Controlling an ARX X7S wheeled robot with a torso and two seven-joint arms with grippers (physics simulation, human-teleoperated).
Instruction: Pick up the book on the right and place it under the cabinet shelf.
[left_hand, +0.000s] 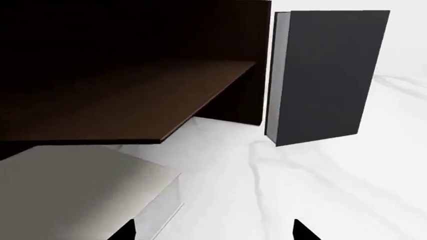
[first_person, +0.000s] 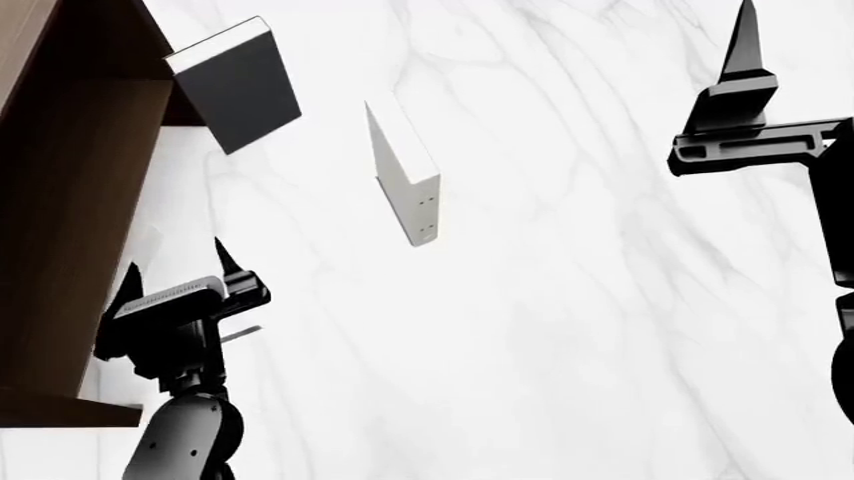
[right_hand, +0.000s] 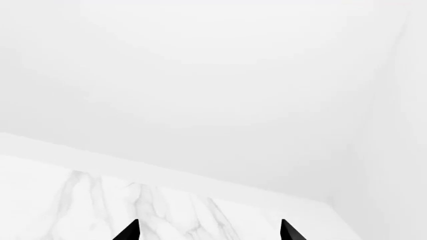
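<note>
Left gripper (left_hand: 213, 231), left wrist view: fingertips spread wide, holding nothing. The book (left_hand: 80, 190) lies flat, partly under the cabinet (left_hand: 133, 95) shelf, with 1 fingertip against its near edge. A dark book (left_hand: 323, 75) stands just beside the cabinet. I judge the placing nearly done: nudge the book deeper, then back straight out.

Head view: the left gripper (first_person: 174, 280) sits beside the cabinet (first_person: 67, 200); the book can't be made out.

Right wrist view: right gripper (right_hand: 207, 231) wide, empty.

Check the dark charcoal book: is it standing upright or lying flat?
Upright. The dark charcoal book stands on its bottom edge on the marble table, beside the cabinet, its cover facing the left wrist camera.
</note>
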